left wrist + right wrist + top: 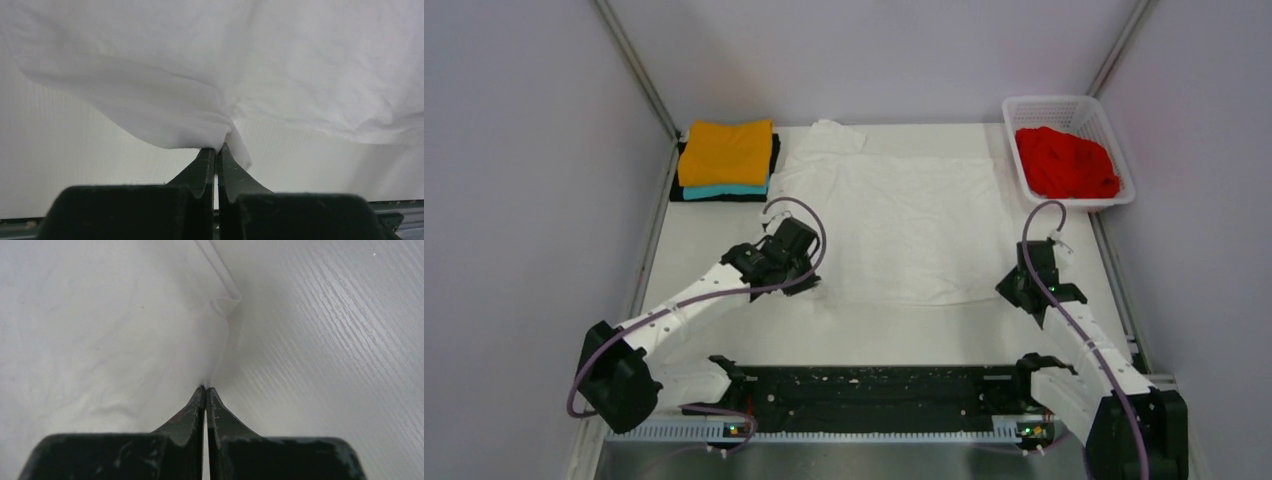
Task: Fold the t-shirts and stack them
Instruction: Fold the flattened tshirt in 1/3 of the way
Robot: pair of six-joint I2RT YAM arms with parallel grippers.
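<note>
White t-shirt (904,225) edge between closed fingers (206,167)

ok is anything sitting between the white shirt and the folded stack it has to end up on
Nothing visible. Only bare table separates the white t-shirt from the orange-topped stack at the far left. The basket with the red t-shirt sits far right.

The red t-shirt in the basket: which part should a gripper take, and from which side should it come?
Probably best to take a raised fold at the top of the red t-shirt, coming straight down from above. It lies crumpled in a heap, and the walls of the basket close off every side.
</note>
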